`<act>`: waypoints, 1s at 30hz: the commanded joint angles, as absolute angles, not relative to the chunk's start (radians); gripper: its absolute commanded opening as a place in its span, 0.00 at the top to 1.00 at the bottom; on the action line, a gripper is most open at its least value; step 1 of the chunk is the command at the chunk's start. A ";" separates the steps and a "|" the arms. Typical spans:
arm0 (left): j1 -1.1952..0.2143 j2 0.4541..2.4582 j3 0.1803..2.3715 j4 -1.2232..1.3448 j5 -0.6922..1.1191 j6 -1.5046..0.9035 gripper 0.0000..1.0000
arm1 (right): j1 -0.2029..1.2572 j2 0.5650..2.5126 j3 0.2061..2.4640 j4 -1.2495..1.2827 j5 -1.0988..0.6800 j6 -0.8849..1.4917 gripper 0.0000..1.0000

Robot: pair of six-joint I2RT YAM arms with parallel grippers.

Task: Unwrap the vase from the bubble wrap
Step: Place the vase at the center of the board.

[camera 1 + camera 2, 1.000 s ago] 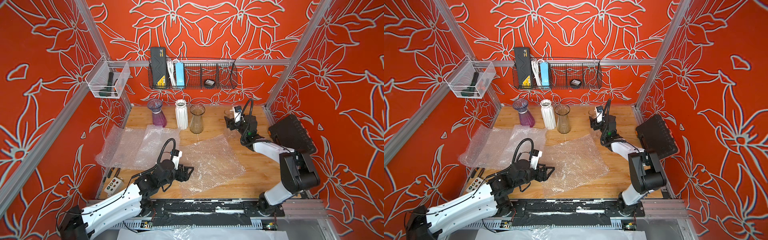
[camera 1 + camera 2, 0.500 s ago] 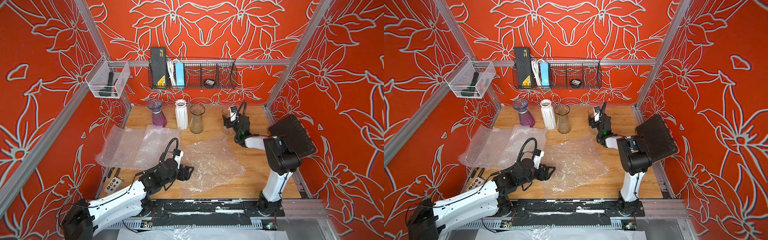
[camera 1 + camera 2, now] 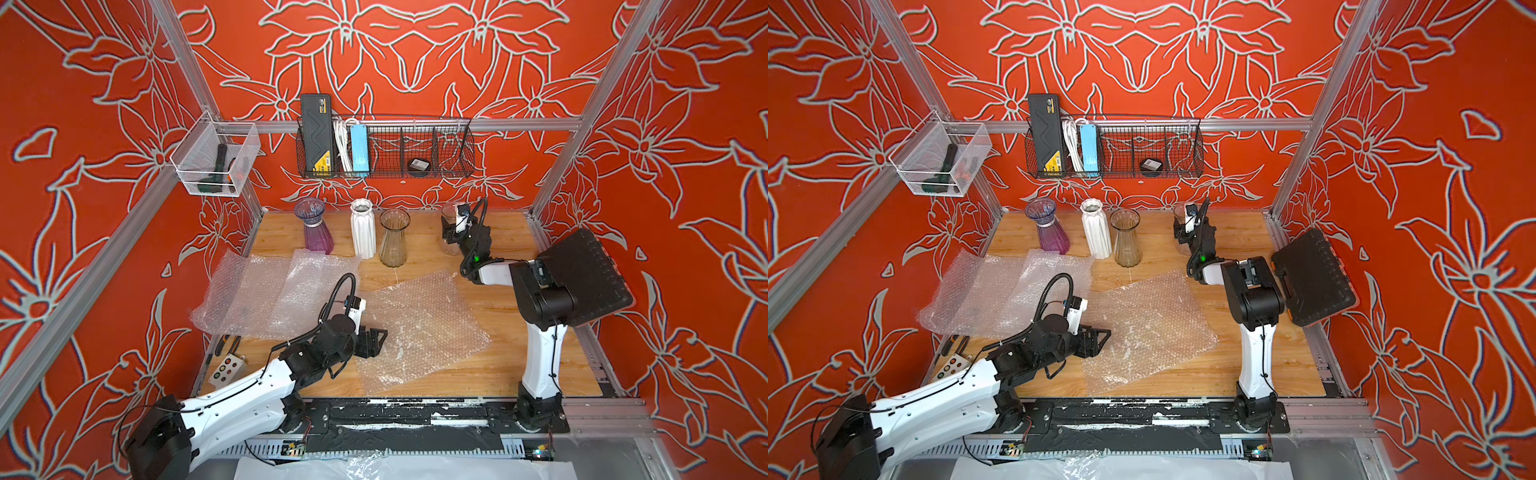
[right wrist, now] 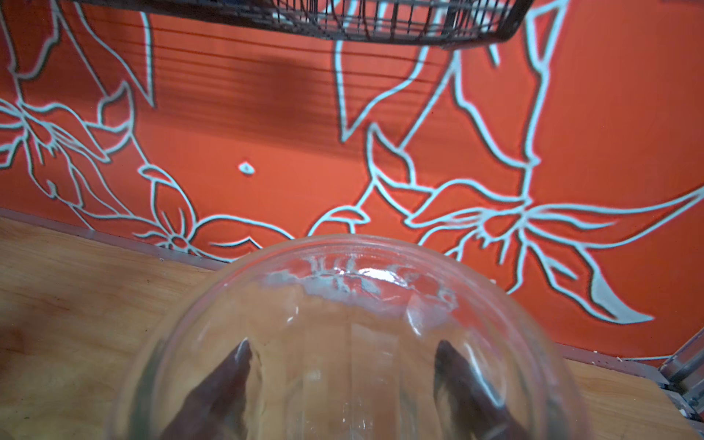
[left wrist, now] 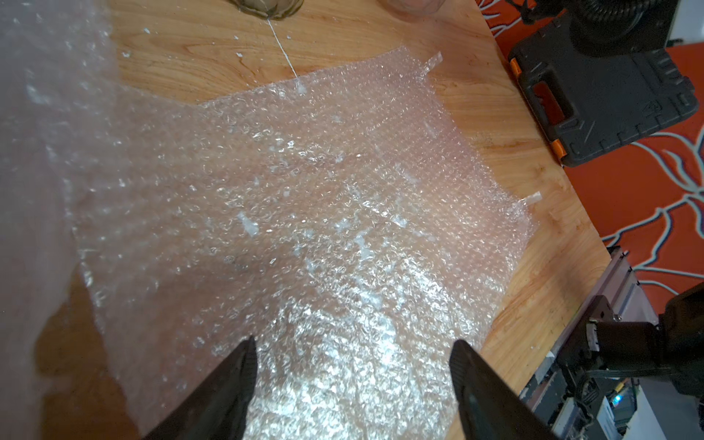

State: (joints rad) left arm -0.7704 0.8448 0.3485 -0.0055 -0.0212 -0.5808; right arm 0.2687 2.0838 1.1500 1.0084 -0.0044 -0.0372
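A clear glass vase (image 3: 446,212) (image 3: 1179,210) (image 4: 362,304) stands unwrapped on the wooden table at the back right. My right gripper (image 3: 451,232) (image 3: 1183,235) (image 4: 341,350) is closed round its body, and both fingers show through the glass in the right wrist view. A sheet of bubble wrap (image 3: 419,324) (image 3: 1146,324) (image 5: 304,209) lies flat in the middle of the table. My left gripper (image 3: 380,336) (image 3: 1104,336) (image 5: 352,346) hangs open just over that sheet's near left edge, with nothing between its fingers.
A purple vase (image 3: 316,232), a white vase (image 3: 363,232) and an amber glass vase (image 3: 392,243) stand in a row at the back. More bubble wrap sheets (image 3: 270,291) lie at the left. A black tool case (image 3: 586,274) leans at the right wall. A button box (image 3: 224,368) sits front left.
The right arm's elbow has swung in toward the middle, and its gripper has shifted slightly left along the back with the vase. The left gripper has barely moved.
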 commanded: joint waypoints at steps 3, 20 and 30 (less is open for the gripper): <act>-0.746 0.869 0.340 0.033 0.010 -0.583 0.23 | 0.266 2.089 1.187 1.192 0.012 -0.033 1.00; -0.680 0.921 0.324 0.092 0.147 -0.605 0.28 | 0.267 2.133 1.107 1.348 0.084 -0.020 0.02; -0.681 0.913 0.357 0.033 0.098 -0.603 0.15 | 0.267 2.058 1.024 1.327 0.115 -0.020 0.02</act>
